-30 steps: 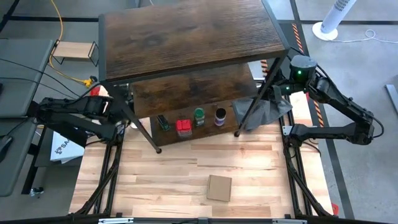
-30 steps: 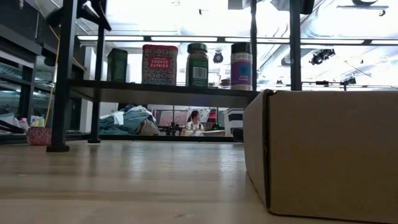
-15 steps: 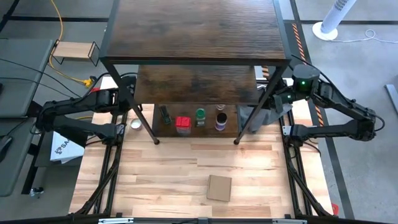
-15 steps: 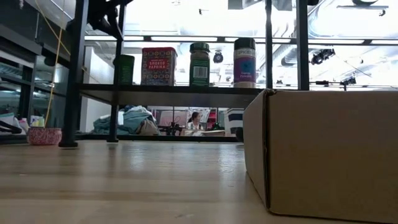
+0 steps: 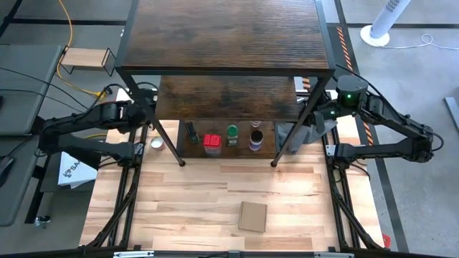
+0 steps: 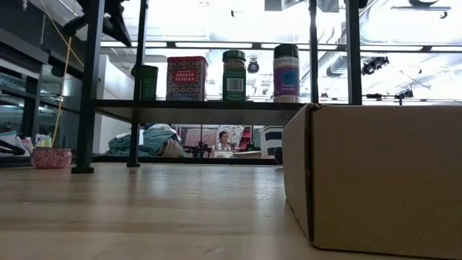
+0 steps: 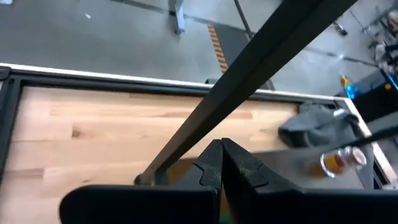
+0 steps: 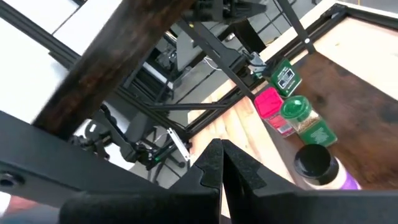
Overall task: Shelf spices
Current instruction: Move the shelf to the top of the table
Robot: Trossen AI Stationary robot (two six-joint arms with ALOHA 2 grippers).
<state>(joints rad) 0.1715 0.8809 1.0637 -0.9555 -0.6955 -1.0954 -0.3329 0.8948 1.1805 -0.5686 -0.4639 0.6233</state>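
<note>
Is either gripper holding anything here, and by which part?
Nothing. The left gripper and right gripper both have fingers shut together, empty, beside legs of the shelf.

Red tin (image 6: 187, 78) label reads "SMOKED PAPRIKA"; other txt illegible.

Dark wood-grain shelf (image 5: 226, 32), matt black metal frame; pale wooden table (image 5: 215, 201).

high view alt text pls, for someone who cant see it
Seen from above, the dark wood shelf stands at the table's far end, with four spice containers in a row on its lowest board: dark, red, green-lidded, purple-labelled. The left gripper and right gripper are at its sides, and a cardboard piece lies nearer.
</note>
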